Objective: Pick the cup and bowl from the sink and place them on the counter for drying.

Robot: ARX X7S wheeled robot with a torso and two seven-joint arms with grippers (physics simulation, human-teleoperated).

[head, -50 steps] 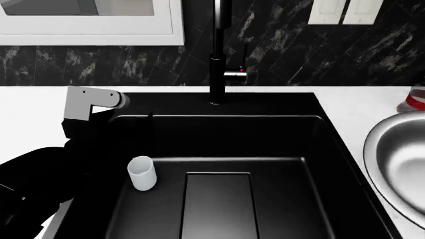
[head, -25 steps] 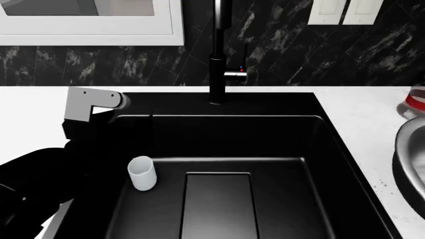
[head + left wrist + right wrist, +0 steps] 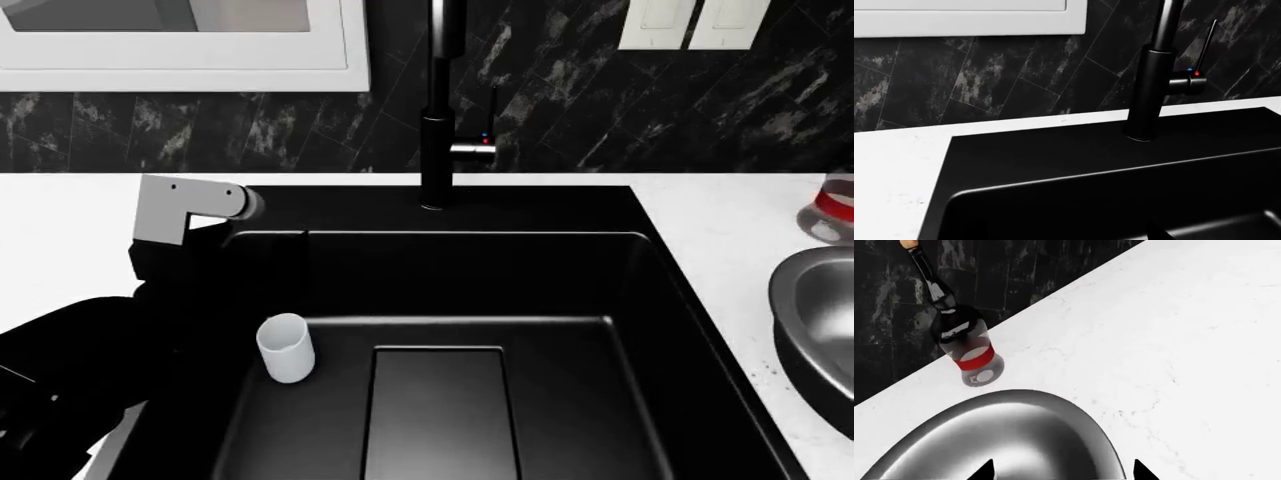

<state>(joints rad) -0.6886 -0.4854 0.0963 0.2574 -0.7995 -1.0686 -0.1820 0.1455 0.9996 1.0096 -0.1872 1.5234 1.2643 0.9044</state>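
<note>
Head view, cup (image 3: 284,347): upright on the floor of the sink (image 3: 561,290), just left of the drain panel (image 3: 438,410), untouched.
Bowl (image 3: 817,330): right of the sink, over the counter (image 3: 727,215); contact with the counter unclear.
Bottle (image 3: 964,345): red-labelled, just behind the bowl, against the wall.
Right gripper (image 3: 1062,471): two fingertips astride the bowl rim, spread wide open.
Left gripper: at the sink's left edge, fingers hidden; cannot tell whether spread or closed.
Faucet (image 3: 1151,80): at the sink's back rim.

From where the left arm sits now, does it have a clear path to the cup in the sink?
Probably yes. The cup stands upright and alone on the sink floor, right beside the left arm, with nothing between them.
</note>
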